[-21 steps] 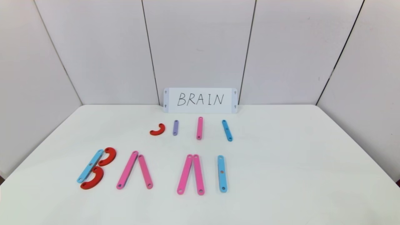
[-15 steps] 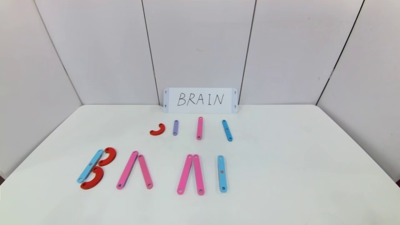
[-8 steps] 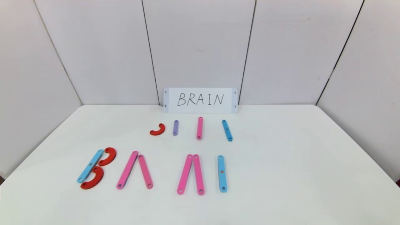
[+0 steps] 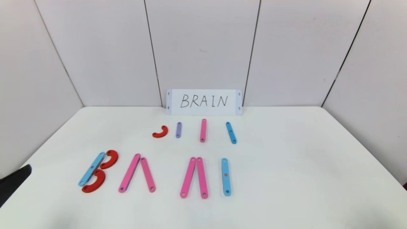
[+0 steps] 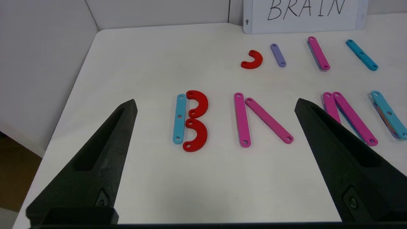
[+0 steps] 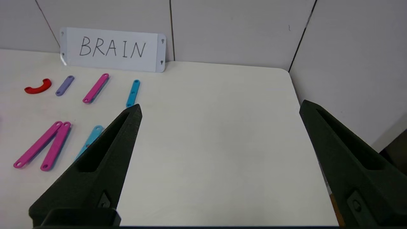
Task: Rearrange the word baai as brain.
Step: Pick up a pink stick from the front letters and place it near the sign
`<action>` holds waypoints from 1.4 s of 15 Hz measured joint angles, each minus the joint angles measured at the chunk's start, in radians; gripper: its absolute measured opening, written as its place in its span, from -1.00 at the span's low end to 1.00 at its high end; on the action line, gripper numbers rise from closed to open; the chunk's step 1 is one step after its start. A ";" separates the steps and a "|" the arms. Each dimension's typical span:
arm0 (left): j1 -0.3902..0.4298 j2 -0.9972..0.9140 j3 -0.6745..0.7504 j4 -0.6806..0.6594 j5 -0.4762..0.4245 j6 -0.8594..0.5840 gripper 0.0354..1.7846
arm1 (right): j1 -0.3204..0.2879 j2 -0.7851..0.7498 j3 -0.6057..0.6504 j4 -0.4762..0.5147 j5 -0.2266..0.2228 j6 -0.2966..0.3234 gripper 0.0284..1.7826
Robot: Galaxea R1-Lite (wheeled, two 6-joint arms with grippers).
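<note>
The word lies in a front row on the white table. The B is a blue strip [image 4: 92, 169] with two red curves [image 4: 109, 159]. Each A is a pair of pink strips [image 4: 129, 173] [image 4: 188, 177]. The I is a blue strip [image 4: 225, 176]. My left gripper [image 5: 215, 101] is open and empty, above the table's front left, short of the B [image 5: 194, 121]. One of its fingers [image 4: 17, 178] shows at the left edge of the head view. My right gripper [image 6: 220, 104] is open and empty over the bare right side of the table.
A back row holds a loose red curve [image 4: 160, 132], a short purple strip [image 4: 178, 129], a pink strip [image 4: 203, 130] and a blue strip [image 4: 231, 132]. A white card [image 4: 203, 101] with handwritten "BRAIN" stands against the back wall. Wall panels close in the table.
A black finger of my left gripper has come into the head view at the left edge. None of the pieces has moved.
</note>
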 joint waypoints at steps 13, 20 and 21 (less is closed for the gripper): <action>-0.046 0.678 -0.366 0.144 -0.104 0.126 0.95 | 0.101 0.672 -0.320 0.012 0.146 0.003 0.95; -0.086 0.837 -0.391 0.274 -0.074 0.193 0.95 | 0.139 0.850 -0.294 -0.007 0.213 0.003 0.95; -0.096 0.863 -0.400 0.284 -0.059 0.192 0.95 | 0.141 0.867 -0.291 -0.007 0.212 0.004 0.95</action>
